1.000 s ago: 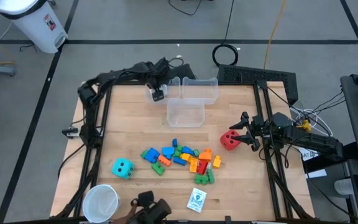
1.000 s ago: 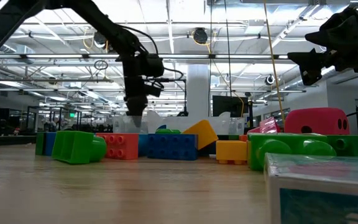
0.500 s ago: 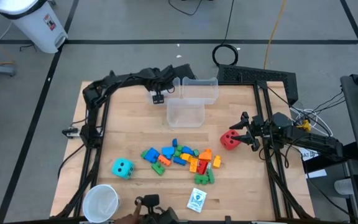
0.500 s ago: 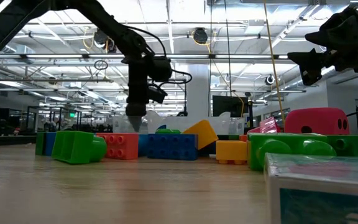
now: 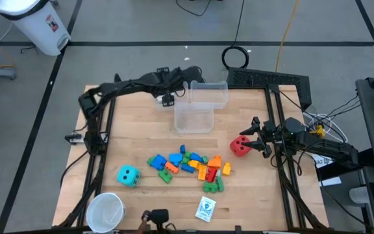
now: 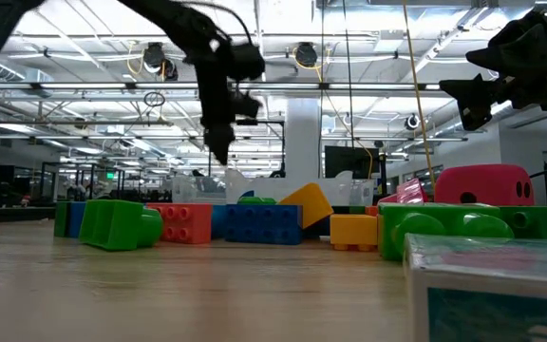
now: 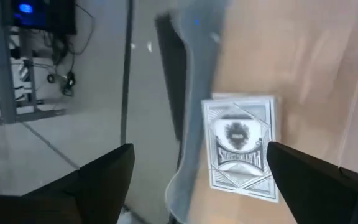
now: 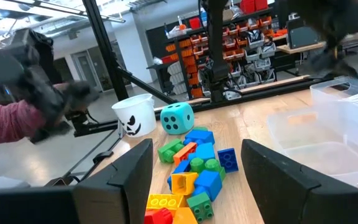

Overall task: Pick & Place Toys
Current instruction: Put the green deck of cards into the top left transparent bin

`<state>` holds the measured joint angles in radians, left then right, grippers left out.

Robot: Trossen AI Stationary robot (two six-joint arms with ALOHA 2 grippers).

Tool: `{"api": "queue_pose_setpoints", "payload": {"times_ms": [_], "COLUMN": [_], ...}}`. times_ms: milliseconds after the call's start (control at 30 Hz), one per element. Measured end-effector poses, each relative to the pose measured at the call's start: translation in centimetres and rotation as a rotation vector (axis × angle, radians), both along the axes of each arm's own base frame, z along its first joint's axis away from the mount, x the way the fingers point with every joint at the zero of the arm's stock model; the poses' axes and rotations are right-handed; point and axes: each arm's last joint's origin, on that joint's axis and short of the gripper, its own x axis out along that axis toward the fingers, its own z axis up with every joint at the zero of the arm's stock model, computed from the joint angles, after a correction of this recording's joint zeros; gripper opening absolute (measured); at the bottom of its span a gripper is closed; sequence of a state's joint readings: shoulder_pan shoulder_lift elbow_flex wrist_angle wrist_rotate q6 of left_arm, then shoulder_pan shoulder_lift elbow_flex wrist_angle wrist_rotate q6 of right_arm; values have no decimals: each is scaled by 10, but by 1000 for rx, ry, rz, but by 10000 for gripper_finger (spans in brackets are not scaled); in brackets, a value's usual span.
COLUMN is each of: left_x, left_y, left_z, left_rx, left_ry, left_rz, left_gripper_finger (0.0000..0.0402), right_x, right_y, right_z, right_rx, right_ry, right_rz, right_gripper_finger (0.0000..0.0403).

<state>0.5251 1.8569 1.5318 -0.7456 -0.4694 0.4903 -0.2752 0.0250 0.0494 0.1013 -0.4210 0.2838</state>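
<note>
A pile of small coloured blocks lies on the table's middle and also shows in the right wrist view. The cyan die sits left of the pile and the red die right of it. One white picture card lies near the front edge. Another card lies flat below my left gripper, which is open and empty at the far clear bin's left wall, above the table. My right gripper is open and hangs above the red die without touching it.
A second clear bin stands in front of the far one. The white cup with the pumpkin face stands at the front left corner. A person's red sleeve shows beyond the table's front edge. Bare wood lies left of the bins.
My left gripper has risen from near the table top beside the far bin and drifted slightly toward the table's right edge. The right arm and the toys have kept still.
</note>
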Motion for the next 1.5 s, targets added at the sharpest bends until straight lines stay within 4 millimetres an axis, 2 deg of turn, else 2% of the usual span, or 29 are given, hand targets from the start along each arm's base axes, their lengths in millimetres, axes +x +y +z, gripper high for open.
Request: {"api": "queue_pose_setpoints", "payload": {"times_ms": [133, 300, 400, 500, 700, 900, 1133, 1233, 1367, 1500], "left_x": [-18, -48, -63, -74, -91, -115, -150, -161, -171, -182], "left_y": [-20, -51, -74, -103, -158, -196, -224, -233, -245, -253], "left_z": [52, 109, 132, 138, 117, 73, 31, 19, 4, 3], "left_rx": [-83, -333, -402, -423, -424, -379, -392, -411, -356, -300], "left_ry": [-269, -610, -704, -740, -852, -961, -1168, -1239, -1268, -1289], "left_rz": [1, -123, -206, -287, -375, -347, -400, -410, -364, -320], "left_gripper_finger": [374, 367, 365, 370, 378, 370, 373, 378, 379, 379], "right_x": [0, 0, 0, 0, 0, 0, 0, 0, 0, -1], "right_y": [0, 0, 0, 0, 0, 0, 0, 0, 1, 1], "right_z": [0, 0, 0, 0, 0, 0, 0, 1, 3, 9], "right_rx": [0, 0, 0, 0, 0, 0, -61, -87, 65, 89], "right_ry": [0, 0, 0, 0, 0, 0, -11, -21, -16, -76], "right_rz": [0, 0, 0, 0, 0, 0, -6, -7, 11, 17], "right_gripper_finger": [215, 215, 215, 215, 215, 215, 215, 215, 215, 215]}}
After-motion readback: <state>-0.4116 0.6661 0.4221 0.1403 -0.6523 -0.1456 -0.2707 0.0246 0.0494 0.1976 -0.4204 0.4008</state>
